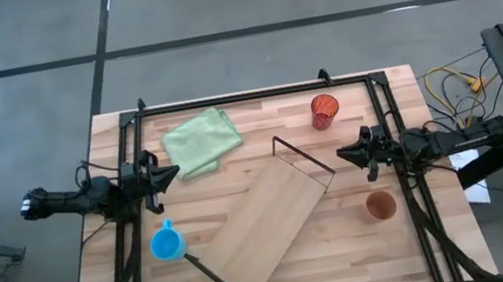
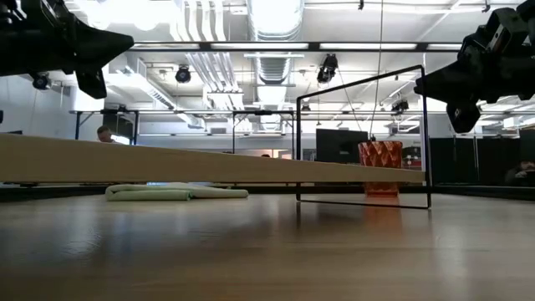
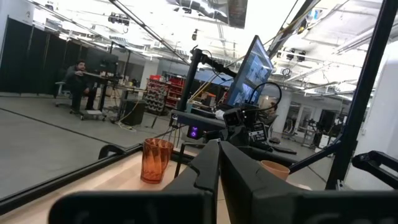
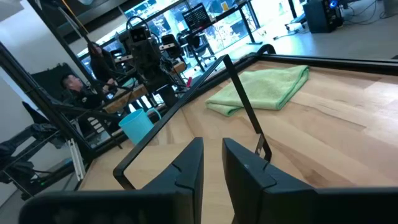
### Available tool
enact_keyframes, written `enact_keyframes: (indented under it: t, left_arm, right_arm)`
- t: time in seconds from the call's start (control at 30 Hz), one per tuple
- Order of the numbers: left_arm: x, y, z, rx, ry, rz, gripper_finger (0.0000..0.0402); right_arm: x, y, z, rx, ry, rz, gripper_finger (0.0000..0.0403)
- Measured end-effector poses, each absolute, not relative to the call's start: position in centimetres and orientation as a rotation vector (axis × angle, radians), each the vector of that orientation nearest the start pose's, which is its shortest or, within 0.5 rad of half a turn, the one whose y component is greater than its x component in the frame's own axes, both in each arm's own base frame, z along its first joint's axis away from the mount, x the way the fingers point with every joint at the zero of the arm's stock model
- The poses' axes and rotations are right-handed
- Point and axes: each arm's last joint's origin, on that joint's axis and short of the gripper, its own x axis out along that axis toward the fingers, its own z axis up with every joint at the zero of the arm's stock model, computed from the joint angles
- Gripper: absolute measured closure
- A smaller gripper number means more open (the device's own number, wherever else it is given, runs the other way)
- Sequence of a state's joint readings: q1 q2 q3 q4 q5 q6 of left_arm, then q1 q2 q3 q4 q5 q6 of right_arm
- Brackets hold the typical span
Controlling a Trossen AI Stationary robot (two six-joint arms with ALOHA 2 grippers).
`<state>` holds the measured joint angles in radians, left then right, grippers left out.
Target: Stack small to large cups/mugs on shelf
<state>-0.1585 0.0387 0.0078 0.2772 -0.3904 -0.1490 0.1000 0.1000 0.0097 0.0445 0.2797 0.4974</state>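
The shelf (image 1: 269,221), a long light-wood board with black frame ends (image 1: 301,165), lies diagonally across the table's middle. It also shows in the low view (image 2: 209,167). The blue mug (image 1: 168,243) stands at the shelf's left near end. The red ribbed tumbler (image 1: 324,109) stands at the far right. The brown-orange cup (image 1: 380,205) stands at the right. My left gripper (image 1: 174,173) hovers at the table's left, shut and empty. My right gripper (image 1: 343,154) hovers at the right, by the shelf's far frame end. Its fingers stand a narrow gap apart (image 4: 212,163), holding nothing.
A folded green cloth (image 1: 201,141) lies at the far left of the table. A black rail frame (image 1: 254,95) runs along the table's far edge and sides. People sit in the room beyond the table (image 3: 78,78).
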Motion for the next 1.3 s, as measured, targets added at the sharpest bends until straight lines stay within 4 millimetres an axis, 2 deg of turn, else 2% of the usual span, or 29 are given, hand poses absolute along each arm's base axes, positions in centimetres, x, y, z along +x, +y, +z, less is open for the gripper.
enact_keyframes:
  t: [0.57, 0.67, 0.77, 0.83, 0.93, 1.03, 1.17, 1.3]
  left_arm:
    - [9.5, -0.4, 18.9, -0.215, -0.255, 0.213, 0.0402]
    - [9.5, -0.3, 19.0, -0.19, -0.264, 0.261, 0.0402]
    - [9.4, -0.2, 19.1, -0.223, -0.282, 0.27, 0.0402]
    - [9.2, -0.1, 19.7, -0.239, -0.347, 0.288, 0.0402]
    - [8.9, -0.1, 21.5, -0.261, -0.433, 0.273, 0.0402]
    - [8.2, -0.1, 25.2, -0.118, -0.39, 0.255, 0.0402]
    - [7.8, 0.1, 30.4, -0.049, -0.124, 0.314, 0.0402]
    - [7.0, 0.2, 36.6, -0.098, 0.182, 0.311, 0.0402]
  right_arm:
    - [10.3, 0.2, 16.3, 0.488, -0.001, -0.187, 0.0349]
    - [10.2, 0.2, 16.3, 0.49, -0.003, -0.188, 0.0349]
    - [10.2, 0.0, 16.5, 0.492, -0.038, -0.254, 0.0349]
    - [10.2, -0.2, 16.8, 0.584, -0.104, -0.304, 0.0349]
    - [10.1, -0.1, 18.4, 0.649, -0.25, -0.223, 0.0349]
    - [9.7, 0.0, 20.6, 0.607, -0.401, -0.131, 0.0349]
    - [8.4, -0.1, 25.7, 0.515, -0.568, -0.107, 0.0349]
    - [7.5, 0.1, 30.6, 0.388, -0.546, -0.048, 0.0349]
